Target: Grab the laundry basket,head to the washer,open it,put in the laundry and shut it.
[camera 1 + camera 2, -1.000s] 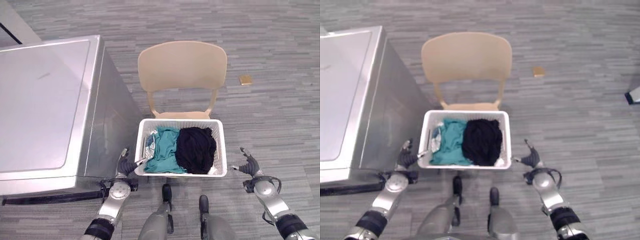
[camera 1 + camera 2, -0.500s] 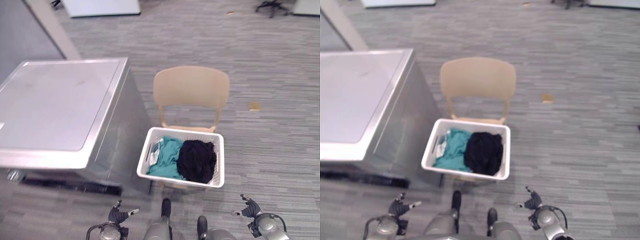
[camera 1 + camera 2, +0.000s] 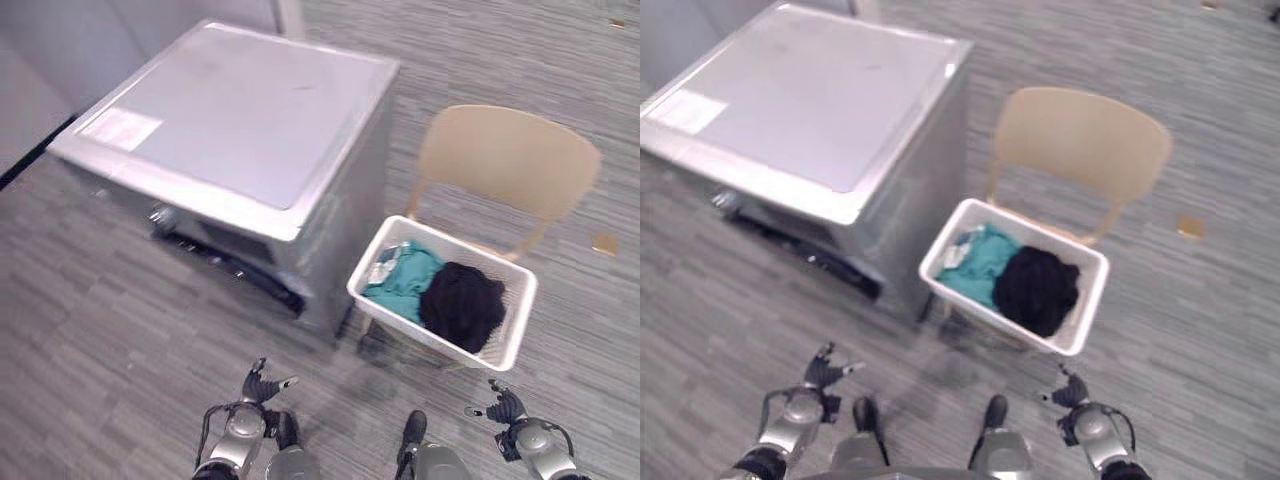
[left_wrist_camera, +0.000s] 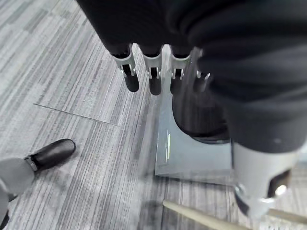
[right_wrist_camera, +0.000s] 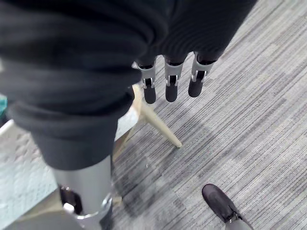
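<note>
A white perforated plastic laundry basket (image 3: 512,330), holding a teal garment (image 3: 402,280) and a black garment (image 3: 462,305), sat on a beige moulded chair (image 3: 510,165) ahead of both hands, beside a silver metal washer (image 3: 240,110). The left hand (image 3: 258,385) and right hand (image 3: 505,407) hung apart from it, fingers seemingly straight and empty.

The setting appears to be an office or test room fitted out as a laundry mock-up. Grey striped carpet tiles (image 3: 150,340) cover the floor, wall to wall. A silver washer (image 3: 240,130) stands free on the carpet, with a plain beige moulded chair (image 3: 510,165) just beside it. A white laundry basket (image 3: 440,290) of clothes rests on the chair's seat.
</note>
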